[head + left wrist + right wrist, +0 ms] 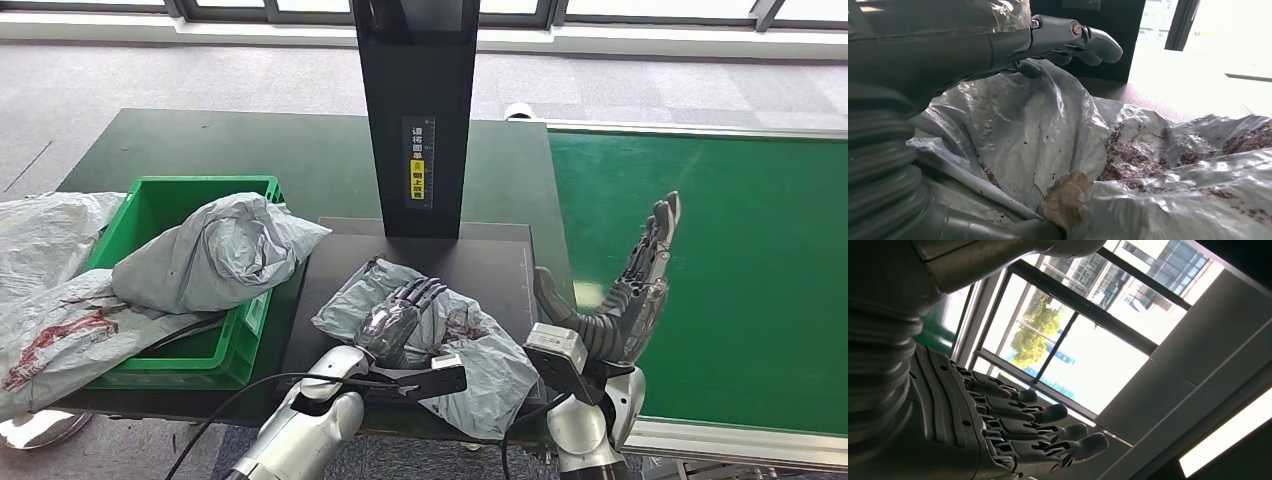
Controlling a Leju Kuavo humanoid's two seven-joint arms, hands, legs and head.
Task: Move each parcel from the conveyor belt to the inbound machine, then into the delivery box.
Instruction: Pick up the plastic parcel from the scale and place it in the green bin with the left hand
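Grey plastic parcel (430,345) lies on the dark scanner plate (500,262) beneath the left hand (400,315), whose fingers rest spread on it; they do not grip it. Right hand (630,285) stands upright beside the plate, fingers straight, holding nothing. Left of both, another parcel (215,250) droops over the green box (150,195).

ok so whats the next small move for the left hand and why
Probably close the left hand on the grey parcel. It rests on the parcel, which lies on the inbound machine's black platform, and the green delivery box is just beside it.
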